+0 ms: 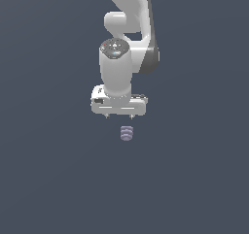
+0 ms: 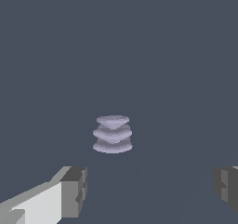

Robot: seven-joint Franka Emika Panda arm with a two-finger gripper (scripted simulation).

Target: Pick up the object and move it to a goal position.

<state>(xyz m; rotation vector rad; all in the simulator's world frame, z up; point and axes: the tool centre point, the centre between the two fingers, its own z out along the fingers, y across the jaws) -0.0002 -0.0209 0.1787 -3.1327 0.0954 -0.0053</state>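
Pale lavender-grey is the colour of the small ribbed cylinder (image 1: 127, 133), which looks like a little stack of round discs. It stands upright on the flat dark blue-grey floor (image 1: 44, 179), all by itself.

Going from left to right in the exterior view: there is only bare floor on the left, then in the middle the big white robot arm (image 1: 127, 29) coming down from the top, with its white gripper (image 1: 119, 117) at the end, and then bare floor again on the right.

The gripper points down. Its two short dark fingers are spread wide apart and nothing is between them (so it is holding nothing yet). In the wrist view one grey finger pad (image 2: 74, 190) shows at one side and the other shows at the far side, with a big gap between them.

The ribbed cylinder sits just under the gripper and a tiny bit toward the exterior view's right. It is near the fingertips but not touching them. In the wrist view it (image 2: 112, 134) stands ahead of the gap, not inside it.

Its long way goes straight up and down, the same way the gripper points. So I think the gripper must shift over a little, then go down until the fingers are on both sides, and then squeeze. The cylinder is thinner than the gap, so it should fit. I cannot see any mark for the goal place.
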